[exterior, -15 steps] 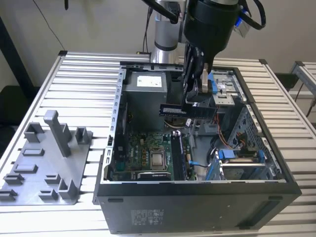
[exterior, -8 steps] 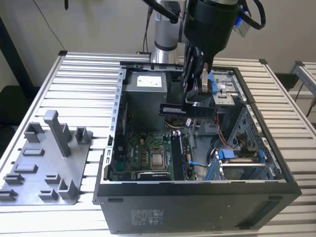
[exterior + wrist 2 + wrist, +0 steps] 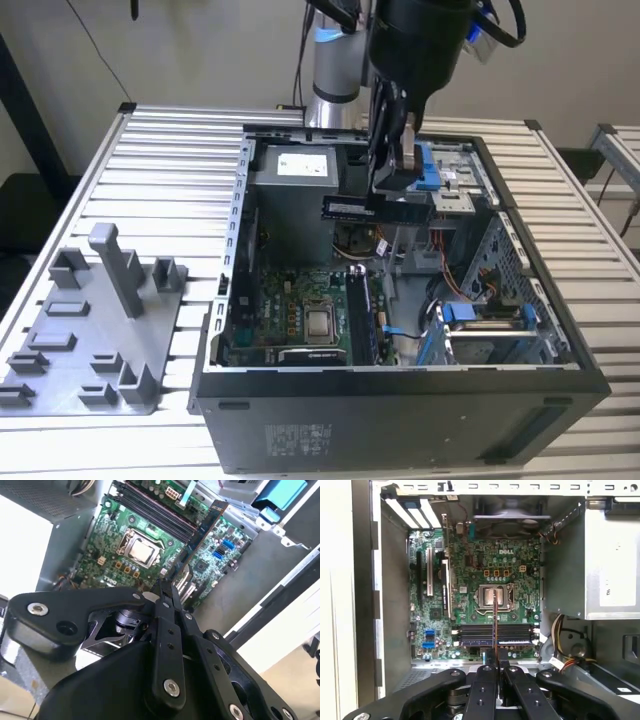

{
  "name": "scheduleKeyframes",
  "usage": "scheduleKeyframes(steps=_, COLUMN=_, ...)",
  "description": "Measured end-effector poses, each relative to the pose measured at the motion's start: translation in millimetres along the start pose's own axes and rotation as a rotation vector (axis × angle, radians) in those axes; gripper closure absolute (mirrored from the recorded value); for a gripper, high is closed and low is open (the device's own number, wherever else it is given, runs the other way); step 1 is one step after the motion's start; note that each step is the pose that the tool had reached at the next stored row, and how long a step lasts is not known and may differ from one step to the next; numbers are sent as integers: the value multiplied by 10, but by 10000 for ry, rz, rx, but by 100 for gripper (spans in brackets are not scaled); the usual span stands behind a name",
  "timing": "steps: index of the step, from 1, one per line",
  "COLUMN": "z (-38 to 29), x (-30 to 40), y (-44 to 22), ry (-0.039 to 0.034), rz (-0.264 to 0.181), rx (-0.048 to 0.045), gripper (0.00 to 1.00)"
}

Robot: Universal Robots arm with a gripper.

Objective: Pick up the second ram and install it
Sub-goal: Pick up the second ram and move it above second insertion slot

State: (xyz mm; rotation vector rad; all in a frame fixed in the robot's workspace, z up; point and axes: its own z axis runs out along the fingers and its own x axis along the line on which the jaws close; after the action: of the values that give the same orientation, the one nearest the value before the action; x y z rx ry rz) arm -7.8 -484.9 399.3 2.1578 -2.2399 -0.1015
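In the exterior view my gripper hangs over the open computer case, shut on the second ram. It is a dark flat stick held level, above the motherboard. Seen from the second wrist view, the ram sticks out from my gripper and slants across the board. The first wrist view has the ram edge-on, running from my gripper over the black memory slots beside the processor socket.
A grey plastic tray with an upright post lies at the exterior view's left on the slatted table. Inside the case are a grey power supply, blue drive brackets and loose cables. The case walls enclose the board.
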Motion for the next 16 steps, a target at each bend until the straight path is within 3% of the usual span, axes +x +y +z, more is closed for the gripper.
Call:
scheduleKeyframes(steps=8, z=21, x=-189, y=6, ry=-46, rz=-3, rx=-1, gripper=88)
scheduleKeyframes(steps=13, z=45, x=-350, y=11, ry=-46, rz=-3, rx=0, gripper=88)
scheduleKeyframes(steps=16, z=60, x=-397, y=12, ry=-47, rz=-4, rx=15, gripper=88)
